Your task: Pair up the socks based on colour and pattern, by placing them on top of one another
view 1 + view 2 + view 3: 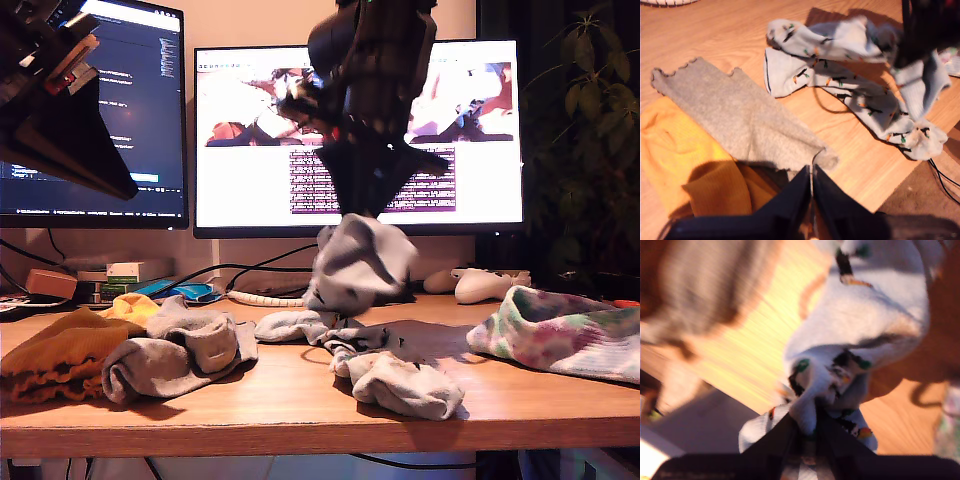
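My second hand (pixel 807 432) pinches a printed sock (pixel 362 262) above the bench (pixel 300 400) (grey sock (pixel 175 355) at 9 o'clock); my first hand (pixel 811 187) is closed, empty.

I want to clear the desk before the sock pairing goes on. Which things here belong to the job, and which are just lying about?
Part of the job:
- printed sock held up by my second hand
- printed sock on the desk
- grey sock
- mustard sock
- tie-dye sock

Just lying about:
- white game controller
- blue packet
- boxes

Printed sock (pixel 362 262) aloft, others (pixel 170 350) tabled
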Controlling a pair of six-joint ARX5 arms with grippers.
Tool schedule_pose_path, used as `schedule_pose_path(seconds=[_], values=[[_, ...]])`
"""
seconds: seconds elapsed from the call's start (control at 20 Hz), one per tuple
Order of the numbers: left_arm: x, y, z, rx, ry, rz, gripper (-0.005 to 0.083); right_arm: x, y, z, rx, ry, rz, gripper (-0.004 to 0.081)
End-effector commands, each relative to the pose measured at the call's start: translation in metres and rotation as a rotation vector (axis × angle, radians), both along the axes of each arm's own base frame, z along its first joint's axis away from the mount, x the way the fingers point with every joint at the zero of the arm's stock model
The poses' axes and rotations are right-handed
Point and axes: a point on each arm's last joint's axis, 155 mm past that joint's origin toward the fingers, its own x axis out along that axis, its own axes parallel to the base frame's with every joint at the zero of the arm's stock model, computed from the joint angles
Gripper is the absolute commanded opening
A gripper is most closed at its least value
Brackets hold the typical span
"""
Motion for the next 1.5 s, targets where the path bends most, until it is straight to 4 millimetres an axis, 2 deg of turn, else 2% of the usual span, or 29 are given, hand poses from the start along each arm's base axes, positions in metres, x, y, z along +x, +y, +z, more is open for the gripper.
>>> schedule_pose_path(seconds=[0.0,0.15,0.35,0.45,0.6,0.7,0.8,1.0,1.25,1.3,1.35,1.45], values=[[-0.002,0.003,-0.002,0.003,0.002,-0.001,-0.0022,-0.010,-0.009,-0.009,-0.028,0.034,-0.007,-0.0013],[-0.004,0.003,-0.004,0.011,0.008,-0.006,-0.0022,-0.025,-0.009,-0.034,-0.042,0.078,0.003,-0.0013],[-0.003,0.003,-0.004,0.010,0.007,-0.006,-0.0022,-0.029,0.003,-0.045,-0.028,0.064,0.019,0.0001],[-0.003,0.003,-0.003,0.010,0.005,-0.006,-0.0022,-0.031,0.006,-0.047,-0.029,0.059,0.031,0.0132],[-0.003,0.003,-0.003,0.010,0.005,-0.006,-0.0022,-0.028,0.009,-0.047,-0.018,0.044,0.035,0.0407],[-0.003,0.003,-0.003,0.010,0.005,-0.006,-0.0022,-0.031,0.007,-0.045,-0.025,0.054,0.038,0.0444],[-0.002,0.003,-0.003,0.009,0.002,-0.006,-0.0022,-0.026,0.009,-0.032,0.003,0.014,0.035,0.0444],[-0.001,0.002,-0.001,0.005,-0.011,-0.007,-0.0022,-0.020,0.014,0.017,0.090,-0.106,0.022,0.0444],[0.006,0.000,0.006,-0.005,-0.051,-0.010,-0.0022,-0.010,0.003,0.057,0.144,-0.213,0.005,0.0435],[0.006,0.000,0.007,-0.006,-0.056,-0.010,-0.0022,-0.003,0.001,0.060,0.148,-0.247,0.018,0.0407],[0.007,0.000,0.008,-0.007,-0.060,-0.011,-0.0022,0.008,0.000,0.062,0.141,-0.297,0.030,0.0326],[0.010,-0.002,0.012,-0.014,-0.081,-0.010,-0.0022,0.037,0.003,0.070,0.155,-0.410,0.010,0.0039]])
